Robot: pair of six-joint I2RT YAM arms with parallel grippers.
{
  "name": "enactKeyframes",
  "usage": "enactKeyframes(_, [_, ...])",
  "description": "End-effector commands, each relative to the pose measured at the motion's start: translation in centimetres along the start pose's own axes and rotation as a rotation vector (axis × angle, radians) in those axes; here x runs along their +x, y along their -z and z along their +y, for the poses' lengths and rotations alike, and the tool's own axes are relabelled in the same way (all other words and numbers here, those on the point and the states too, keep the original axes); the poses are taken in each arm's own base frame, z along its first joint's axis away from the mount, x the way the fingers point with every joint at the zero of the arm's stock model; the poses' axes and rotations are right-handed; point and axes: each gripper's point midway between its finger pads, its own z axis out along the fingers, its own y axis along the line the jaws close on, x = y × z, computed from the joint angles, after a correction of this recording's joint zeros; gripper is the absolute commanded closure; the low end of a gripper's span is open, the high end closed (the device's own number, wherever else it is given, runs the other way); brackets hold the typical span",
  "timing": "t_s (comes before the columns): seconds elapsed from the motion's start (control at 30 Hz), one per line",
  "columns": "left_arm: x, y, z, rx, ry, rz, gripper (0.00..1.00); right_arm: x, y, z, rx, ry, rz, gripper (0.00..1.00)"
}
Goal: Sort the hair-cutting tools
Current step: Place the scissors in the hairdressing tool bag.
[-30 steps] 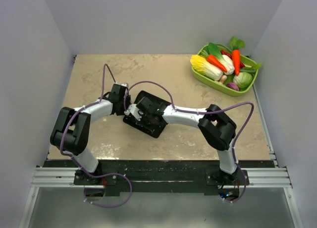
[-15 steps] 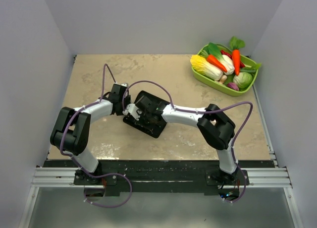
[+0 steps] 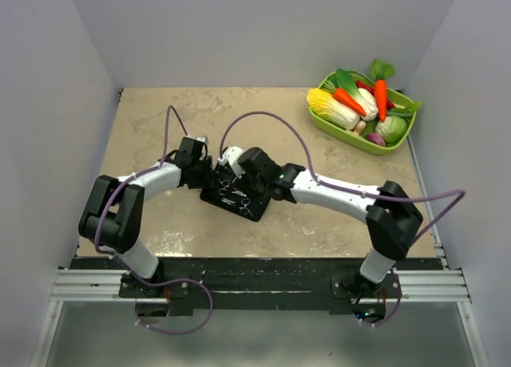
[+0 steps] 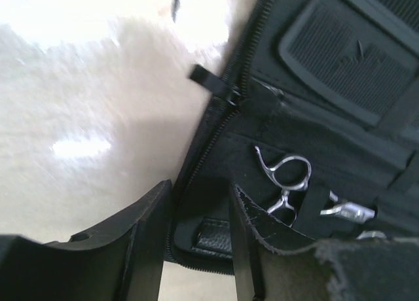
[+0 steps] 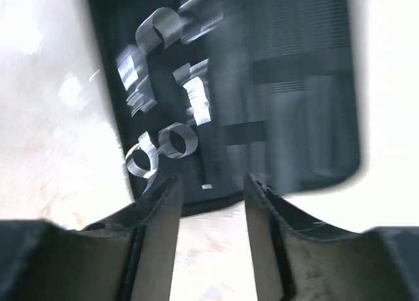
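Note:
A flat black case (image 3: 257, 201) lies open on the table, with silver ring-handled scissors (image 3: 242, 198) strapped inside. My left gripper (image 3: 209, 178) stands at the case's left corner. In the left wrist view its jaws (image 4: 196, 239) are apart, astride the zippered corner (image 4: 203, 232), with one pair of scissors (image 4: 286, 182) just beyond. My right gripper (image 3: 232, 159) hovers at the case's right edge. In the blurred right wrist view its fingers (image 5: 208, 235) are open over bare table, and two pairs of scissors (image 5: 162, 146) show ahead in the case (image 5: 294, 118).
A green tray (image 3: 345, 130) of toy vegetables stands at the back right corner. Purple cables loop above both arms. White walls close the table on three sides.
My right gripper has opened and shifted to the case's right edge, its elbow swinging out to the right. The case's inside with the scissors now shows. The left gripper has stayed put.

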Motion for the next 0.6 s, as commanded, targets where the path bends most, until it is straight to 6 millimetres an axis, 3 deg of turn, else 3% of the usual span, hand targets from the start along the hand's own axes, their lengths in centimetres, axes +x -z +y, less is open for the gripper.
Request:
enactKeyframes(0.0, [2.0,2.1,-1.9,0.074,-0.019,0.077,0.55,-3.5,4.2,-6.9,0.234,-0.204,-0.147,0.49])
enactKeyframes(0.1, [1.4,3.1,-2.7,0.108,-0.008,0.069,0.55,-2.9,4.3,-9.0,0.255,-0.288,-0.143,0.45])
enactKeyframes(0.23, [2.2,4.1,-3.9,0.172,0.043,0.08,0.55,-1.6,3.7,-10.3,0.276,-0.359,-0.1,0.45])
enactKeyframes(0.37, [4.8,4.2,-5.3,0.217,0.054,0.117,0.55,0.7,2.9,-10.3,0.266,-0.437,-0.039,0.46])
enactKeyframes(0.5, [8.6,3.6,-8.7,0.267,-0.004,0.186,0.55,3.1,2.9,-10.3,0.268,-0.51,0.017,0.47])
enactKeyframes(0.57, [9.5,3.3,-10.3,0.294,-0.003,0.204,0.55,4.0,3.3,-10.0,0.27,-0.53,0.032,0.48])
